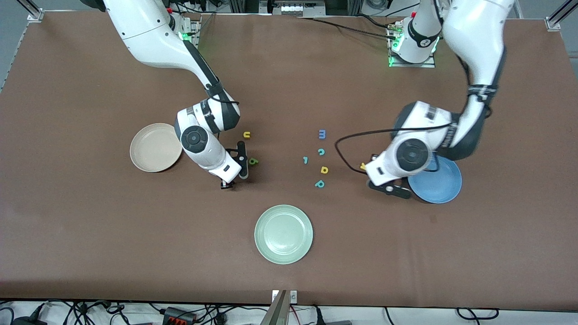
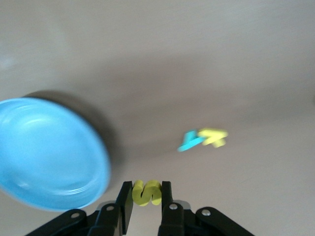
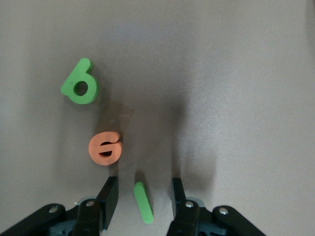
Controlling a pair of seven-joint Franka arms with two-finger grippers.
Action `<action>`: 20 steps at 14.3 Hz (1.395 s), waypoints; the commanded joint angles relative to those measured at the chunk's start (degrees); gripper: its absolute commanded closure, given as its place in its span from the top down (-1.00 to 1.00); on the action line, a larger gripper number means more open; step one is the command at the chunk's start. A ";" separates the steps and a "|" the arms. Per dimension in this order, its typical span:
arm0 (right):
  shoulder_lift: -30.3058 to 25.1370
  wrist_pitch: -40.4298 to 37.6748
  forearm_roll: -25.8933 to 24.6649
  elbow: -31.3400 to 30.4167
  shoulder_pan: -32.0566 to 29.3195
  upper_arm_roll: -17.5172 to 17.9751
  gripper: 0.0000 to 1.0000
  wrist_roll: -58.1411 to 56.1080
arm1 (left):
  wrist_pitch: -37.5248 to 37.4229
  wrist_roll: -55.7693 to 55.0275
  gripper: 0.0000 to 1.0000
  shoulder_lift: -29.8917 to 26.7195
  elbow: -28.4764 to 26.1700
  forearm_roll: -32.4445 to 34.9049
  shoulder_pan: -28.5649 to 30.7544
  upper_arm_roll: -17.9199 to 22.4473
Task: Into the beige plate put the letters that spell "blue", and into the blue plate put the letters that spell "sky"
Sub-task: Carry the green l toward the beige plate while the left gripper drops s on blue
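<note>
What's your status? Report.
Left gripper shut on yellow s beside blue plate. Right gripper fingers open around green l. Nothing blocking.

Yellow s (image 2: 147,192) between fingers (image 2: 126,206), near blue plate (image 2: 49,152)

**Hidden, cropped and blurred**

In the front view the left arm covers part of the blue plate (image 1: 440,183) and most of a yellow letter (image 1: 362,166) beside it. The left wrist view is smeared: the teal y (image 2: 189,141) and yellow k (image 2: 214,136) blur together, and the picture's edge crops the plate.
</note>
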 commanded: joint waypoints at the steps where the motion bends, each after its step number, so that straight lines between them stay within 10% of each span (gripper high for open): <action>1: 0.44 0.06 -0.62 0.15 0.16 -0.33 0.00 -0.66 | -1.27 9.07 -0.93 0.71 -0.58 1.01 8.44 -0.78; 6: 0.35 -0.55 -2.20 -0.11 -0.19 -0.41 -0.06 -0.75 | 6.61 10.07 -0.87 2.47 -8.12 1.18 13.73 -0.87; 7: 0.26 -1.17 -2.20 -0.20 -0.11 -0.41 -0.21 -0.75 | 8.99 10.07 -0.51 2.56 -9.45 1.09 13.91 -0.87; 9: 0.09 -2.39 -2.20 -0.11 -0.19 -0.41 -0.63 -0.75 | 8.93 9.80 0.99 2.21 -9.46 1.09 14.61 -1.05; 11: 0.00 -3.97 -2.20 -0.11 -0.20 -0.50 -1.00 -0.31 | 7.79 9.27 1.00 1.16 -9.11 1.09 13.83 -1.49; 20: -6.14 -16.80 -2.11 -0.55 -0.80 -5.41 -1.00 7.78 | 11.55 18.24 1.00 -0.43 -11.64 1.62 13.21 -13.70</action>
